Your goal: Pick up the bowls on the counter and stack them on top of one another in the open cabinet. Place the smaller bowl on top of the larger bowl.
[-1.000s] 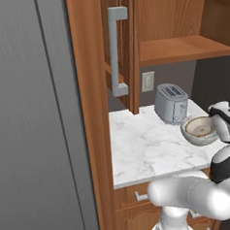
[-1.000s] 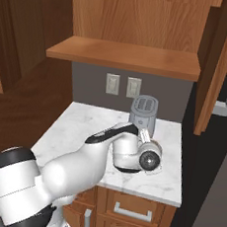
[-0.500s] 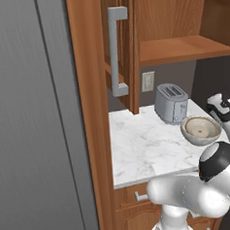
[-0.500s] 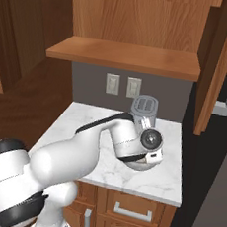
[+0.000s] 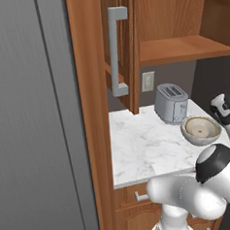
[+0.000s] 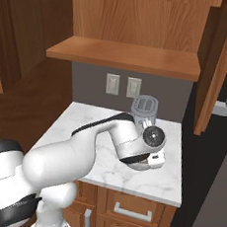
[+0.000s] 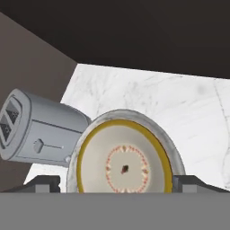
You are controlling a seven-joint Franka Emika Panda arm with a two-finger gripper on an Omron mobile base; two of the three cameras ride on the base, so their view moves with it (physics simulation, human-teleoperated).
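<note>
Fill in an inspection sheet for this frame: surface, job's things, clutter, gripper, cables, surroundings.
Surface: white marble counter over wooden drawers.
Job's things: one bowl sits upright on the counter's right side, next to the toaster; cream inside, tan rim. A second bowl: nothing seen. Open cabinet shelf is bare.
Clutter: grey toaster near the back wall.
Gripper: gripper open, one fingertip on each side of the bowl; contact cannot be told.
Cables: nothing seen.
Surroundings: two wall outlets, cabinet door with grey bar handle, tall grey panel at left.
</note>
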